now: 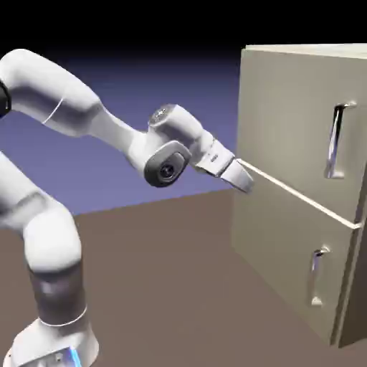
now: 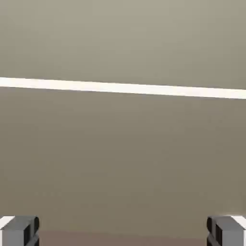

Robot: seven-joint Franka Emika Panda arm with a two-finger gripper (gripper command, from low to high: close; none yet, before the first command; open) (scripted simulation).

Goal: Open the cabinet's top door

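Standing shut, beige top door (image 1: pixel 294 122).

Plain blue-violet backdrop (image 1: pixel 143 86), black band above, flat brown tabletop (image 1: pixel 165 287)

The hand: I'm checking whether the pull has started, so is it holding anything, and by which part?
Nothing is held. The hand is open near the cabinet front, its fingertips wide apart, away from the top door's handle.
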